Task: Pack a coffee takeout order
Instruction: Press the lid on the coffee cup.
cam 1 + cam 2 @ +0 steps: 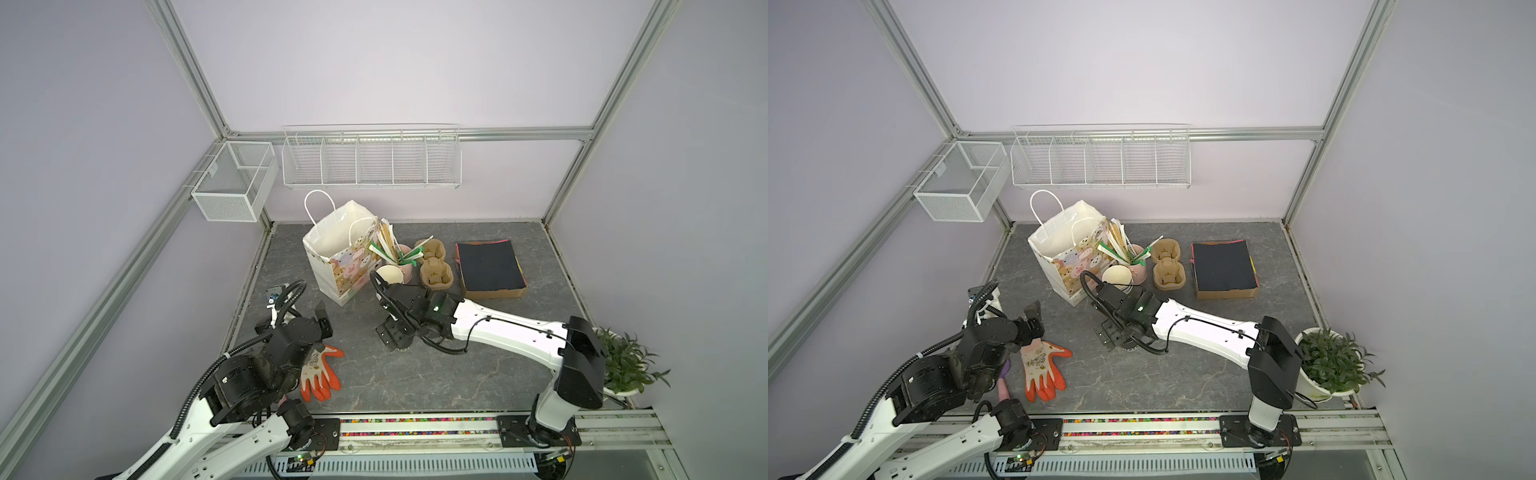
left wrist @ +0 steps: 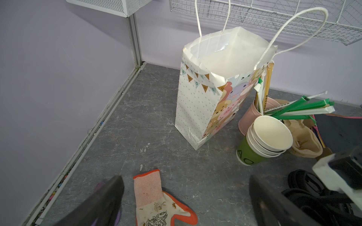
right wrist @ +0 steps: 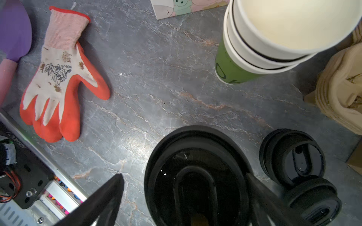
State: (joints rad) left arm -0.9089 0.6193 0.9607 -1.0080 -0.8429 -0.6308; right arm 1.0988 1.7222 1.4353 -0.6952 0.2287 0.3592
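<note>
Black lid stack stands on the table [image 1: 457, 365] near the carrier [image 1: 434, 266], likely staged for loading. Right gripper [image 3: 184, 174] hangs over it, jaws wide apart, holding nothing; left gripper [image 2: 185, 177] hovers open, empty.

The tabletop [image 1: 457, 374] looks matt and stone-veined. The gift bag [image 2: 197, 101] is smooth printed paper; at its three o'clock, the pulp carrier [image 1: 435, 274] is rough and matt. The glove [image 3: 56, 78] is knit cloth with a rubbery orange coating. The lids [image 3: 291, 156] are glossy black plastic.

I see the bag [image 1: 340, 253] at the back, the cup stack [image 1: 390, 273] just right of it, the 2-cup carrier [image 1: 435, 266] right of that, sheets [image 1: 490, 264] in their box [image 1: 494, 293] farthest right, the glove [image 1: 320, 372] front left.
</note>
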